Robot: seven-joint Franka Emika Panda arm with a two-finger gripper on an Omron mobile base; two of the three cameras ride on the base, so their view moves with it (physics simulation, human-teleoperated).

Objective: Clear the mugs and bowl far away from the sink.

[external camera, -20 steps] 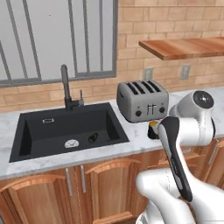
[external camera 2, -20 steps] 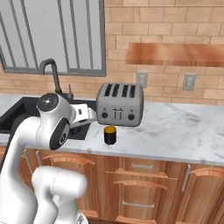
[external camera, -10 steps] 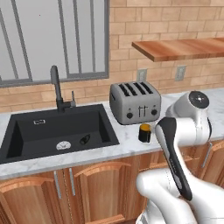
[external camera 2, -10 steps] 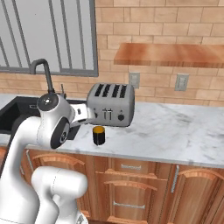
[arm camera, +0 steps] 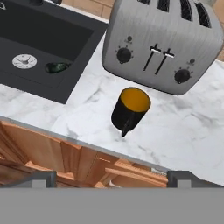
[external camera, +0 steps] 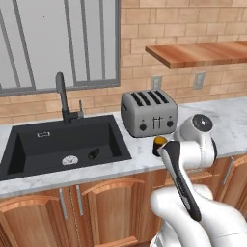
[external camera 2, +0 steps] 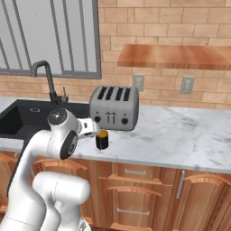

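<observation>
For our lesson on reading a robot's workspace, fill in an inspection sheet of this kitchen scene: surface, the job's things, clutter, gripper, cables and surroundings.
Surface: white marbled counter over wooden cabinets.
Job's things: black mug with an orange-yellow inside stands upright on the counter in front of the toaster, apart from it, to the right of the sink. A small dark object lies in the basin beside the drain; too small to identify.
Clutter: the toaster, silver, four slots.
Gripper: open, below the mug in the hand view, holding nothing.
Cables: nothing seen.
Surroundings: brick wall, window behind the black faucet, wooden shelf, wall outlets.
</observation>
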